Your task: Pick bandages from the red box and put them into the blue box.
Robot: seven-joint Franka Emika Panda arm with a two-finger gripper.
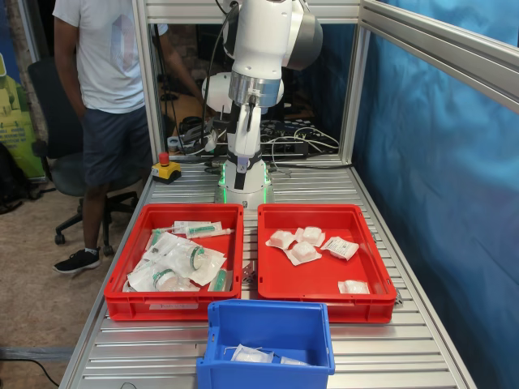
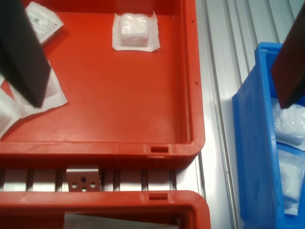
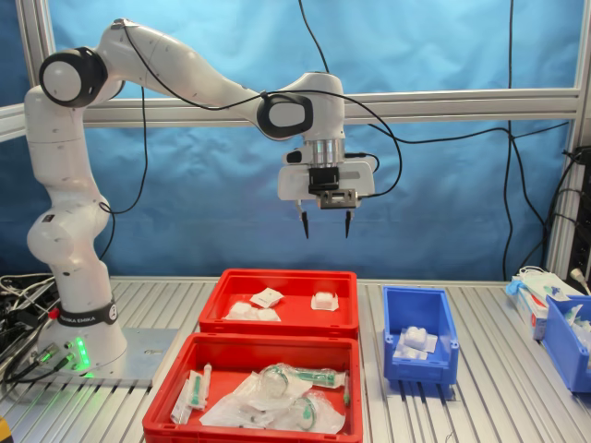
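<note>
Several bandages [image 1: 304, 253] lie as white puffy packets in the red box [image 1: 324, 304], on the first exterior view's right. In the second exterior view this red box [image 3: 277, 325] is the farther crate, with bandages [image 3: 324, 300] in it. My gripper [image 3: 325, 224] hangs high above its near-right part, open and holding nothing. In the wrist view the dark fingers [image 2: 21, 52] stand wide apart over the red floor [image 2: 119, 95], one bandage [image 2: 135, 29] beyond them. The blue box [image 1: 268, 332] [image 3: 420, 323] [image 2: 252, 143] holds a few white packets [image 3: 413, 341].
A twin red crate [image 1: 174, 304] [image 3: 268, 340] with larger clear green-marked pouches sits beside the red box. A person [image 1: 105, 65] stands off the table's far left corner near a red stop button [image 1: 165, 168]. Another blue bin [image 3: 565, 341] stands at the second exterior view's right.
</note>
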